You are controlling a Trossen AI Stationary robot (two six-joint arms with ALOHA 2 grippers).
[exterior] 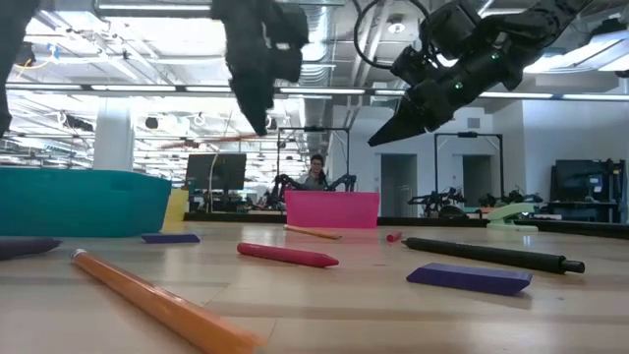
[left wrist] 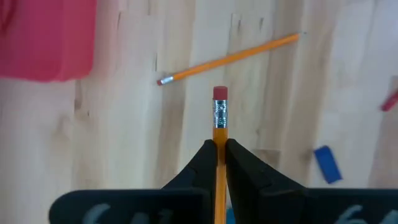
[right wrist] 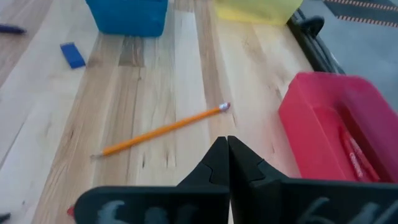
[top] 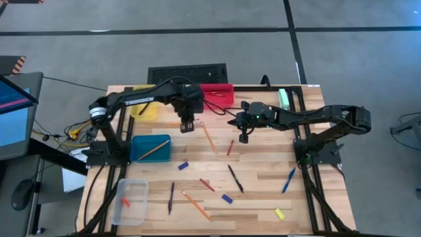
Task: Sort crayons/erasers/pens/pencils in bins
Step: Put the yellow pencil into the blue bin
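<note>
My left gripper (left wrist: pixel 220 144) hangs over the table's far middle (top: pixel 187 123), shut on an orange pencil (left wrist: pixel 219 121). A second pencil (left wrist: pixel 230 57) lies flat on the wood below it (top: pixel 209 138). My right gripper (top: pixel 243 135) hovers shut and empty just right of that pencil (right wrist: pixel 163 129). The red bin (top: pixel 217 93) holds crayons (right wrist: pixel 351 149). The teal bin (top: pixel 150 148) holds a pencil. The yellow bin (top: pixel 145 108) stands at the far left, the clear bin (top: pixel 129 201) at the near left. My left gripper pinches the pencil's shaft (left wrist: pixel 219 135) between its two fingers, a little behind the metal band. The pencil runs across the fingers, and its pink eraser end (left wrist: pixel 220 93) sticks out to one side. The fingers point steeply down, and the pencil is lifted clear of the table.
Scattered on the wood are crayons (top: pixel 230 146) (top: pixel 207 185), pens (top: pixel 235 178) (top: pixel 171 196) (top: pixel 289 180), another pencil (top: pixel 196 205), blue erasers (top: pixel 183 166) (top: pixel 227 198) and a yellow eraser (top: pixel 279 213). A person (exterior: pixel 316 169) sits far behind the table.
</note>
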